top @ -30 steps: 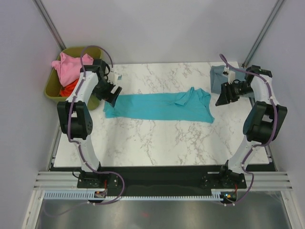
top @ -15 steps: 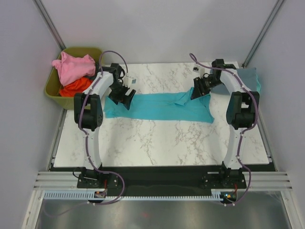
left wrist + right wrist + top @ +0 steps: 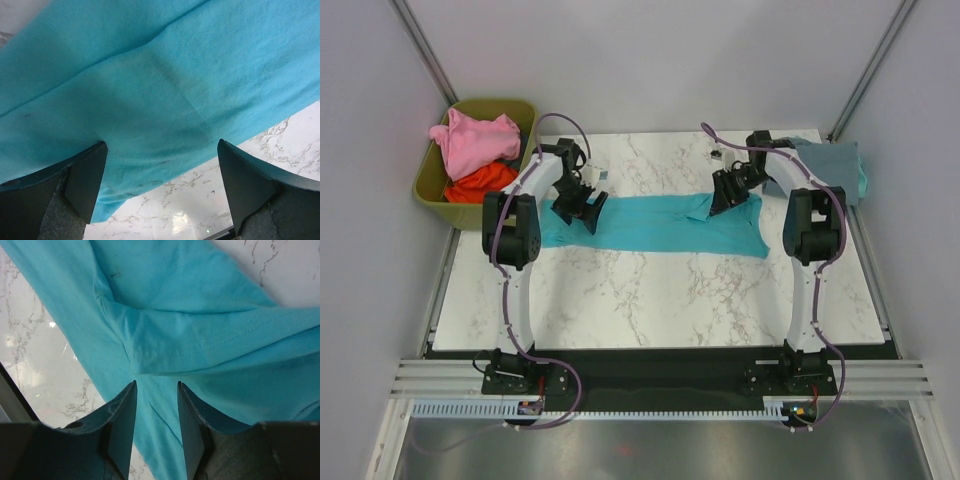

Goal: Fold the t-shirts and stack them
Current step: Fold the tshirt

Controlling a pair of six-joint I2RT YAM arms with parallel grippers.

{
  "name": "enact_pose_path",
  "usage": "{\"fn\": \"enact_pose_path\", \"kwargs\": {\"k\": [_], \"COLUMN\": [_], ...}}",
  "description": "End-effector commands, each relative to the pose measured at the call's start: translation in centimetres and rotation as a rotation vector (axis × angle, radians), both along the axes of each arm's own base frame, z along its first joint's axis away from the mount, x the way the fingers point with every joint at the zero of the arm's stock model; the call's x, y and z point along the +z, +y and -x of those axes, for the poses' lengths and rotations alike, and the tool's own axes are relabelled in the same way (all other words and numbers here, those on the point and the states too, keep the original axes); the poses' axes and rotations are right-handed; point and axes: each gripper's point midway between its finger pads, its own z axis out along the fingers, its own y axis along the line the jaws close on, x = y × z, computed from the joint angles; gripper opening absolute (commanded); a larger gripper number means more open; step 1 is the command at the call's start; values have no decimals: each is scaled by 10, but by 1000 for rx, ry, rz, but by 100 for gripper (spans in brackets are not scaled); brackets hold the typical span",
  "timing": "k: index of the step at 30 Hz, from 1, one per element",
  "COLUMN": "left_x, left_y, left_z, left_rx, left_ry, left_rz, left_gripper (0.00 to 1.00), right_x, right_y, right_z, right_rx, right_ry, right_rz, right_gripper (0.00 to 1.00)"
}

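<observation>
Bin [image 3: 423,186] holds pink shirt [image 3: 475,140], orange-red shirt [image 3: 478,182]; left hand [image 3: 582,208], right hand [image 3: 725,194] released over teal shirt [image 3: 650,226]

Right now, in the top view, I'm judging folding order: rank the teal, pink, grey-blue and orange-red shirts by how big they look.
1. teal shirt, laid out along the table.
2. pink shirt and grey-blue shirt: too alike to rank.
3. orange-red shirt, mostly hidden under the pink one.

1. The orange-red t-shirt [image 3: 482,181] is largely buried under the pink t-shirt [image 3: 475,140].
2. The grey-blue t-shirt [image 3: 832,165] is partly covered by the right arm [image 3: 783,170].
3. The teal t-shirt [image 3: 165,100] is cropped in both wrist views.
</observation>
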Motion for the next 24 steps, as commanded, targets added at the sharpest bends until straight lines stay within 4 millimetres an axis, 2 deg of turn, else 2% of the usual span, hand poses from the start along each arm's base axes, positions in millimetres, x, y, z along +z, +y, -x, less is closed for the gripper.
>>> {"fn": "enact_pose_path", "kwargs": {"k": [1,7,10,11,15,24], "left_x": [2,-6,-7,-8,-10,-11], "left_y": [-7,-9,-9,-9,-9,-11], "left_z": [-10,-8,-9,-9,-7,-5], "left_rx": [25,13,10,10,10,1], "left_ry": [-22,-12,-13,-13,-7,-3], "left_rz": [13,-7,-12,-15,-19,-21], "left_gripper": [99,99,99,99,99,99], "right_x": [-6,-16,-18,-16,-5,18], "right_y": [7,21,27,30,33,36], "right_z": [-13,-17,-18,-17,-23,-33], "right_rx": [7,38,50,56,59,55], "right_ry": [-21,-20,-22,-25,-58,-118], "right_rz": [2,-1,-3,-8,-18,-32], "right_gripper": [46,46,38,31,20,17]}}
